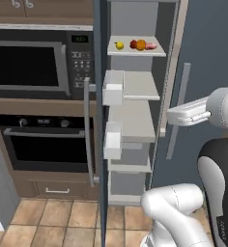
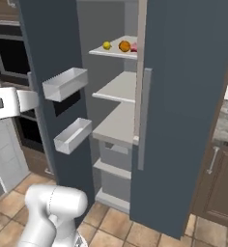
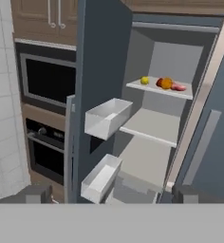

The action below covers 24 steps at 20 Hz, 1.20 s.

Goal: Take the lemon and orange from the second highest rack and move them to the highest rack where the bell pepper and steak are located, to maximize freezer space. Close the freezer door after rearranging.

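Fingertips at the hand view's bottom edge stand wide apart, gripper (image 3: pixel 109 195) empty.
Upper right, lemon (image 3: pixel 144 80) and orange (image 3: pixel 166 83) sit on the top rack (image 3: pixel 152 89) beside pepper and steak (image 3: pixel 179 87); freezer door (image 3: pixel 102 71) remains to shut.

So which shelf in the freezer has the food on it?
The highest rack. The lemon, orange, bell pepper and steak all sit there; the lower shelves look bare.
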Available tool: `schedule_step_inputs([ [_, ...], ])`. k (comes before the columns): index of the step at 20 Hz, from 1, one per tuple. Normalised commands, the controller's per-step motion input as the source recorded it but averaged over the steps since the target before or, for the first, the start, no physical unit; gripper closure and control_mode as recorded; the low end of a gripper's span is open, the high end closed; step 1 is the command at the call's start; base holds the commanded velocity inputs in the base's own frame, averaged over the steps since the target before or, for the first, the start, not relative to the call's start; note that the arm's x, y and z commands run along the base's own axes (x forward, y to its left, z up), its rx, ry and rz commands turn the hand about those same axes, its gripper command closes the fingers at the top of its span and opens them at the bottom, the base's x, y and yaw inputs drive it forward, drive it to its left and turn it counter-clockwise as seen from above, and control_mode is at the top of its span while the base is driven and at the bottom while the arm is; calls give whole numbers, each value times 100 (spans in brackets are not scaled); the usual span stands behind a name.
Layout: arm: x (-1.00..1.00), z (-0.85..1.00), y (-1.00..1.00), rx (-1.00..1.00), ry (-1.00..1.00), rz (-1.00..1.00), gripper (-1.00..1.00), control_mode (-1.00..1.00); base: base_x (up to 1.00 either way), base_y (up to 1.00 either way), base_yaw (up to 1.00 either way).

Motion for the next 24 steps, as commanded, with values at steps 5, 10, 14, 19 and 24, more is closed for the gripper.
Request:
schedule_step_inputs([
  [5,0,0,0,0,0,0,-100,100,-33,59,0],
  [10,0,0,0,0,0,0,-100,100,-16,75,0],
  [14,0,0,0,0,0,0,-100,100,-1,80,0],
  [19,0,0,0,0,0,0,-100,100,18,86,-9],
  [24,0,0,0,0,0,0,-100,100,36,77,-14],
])
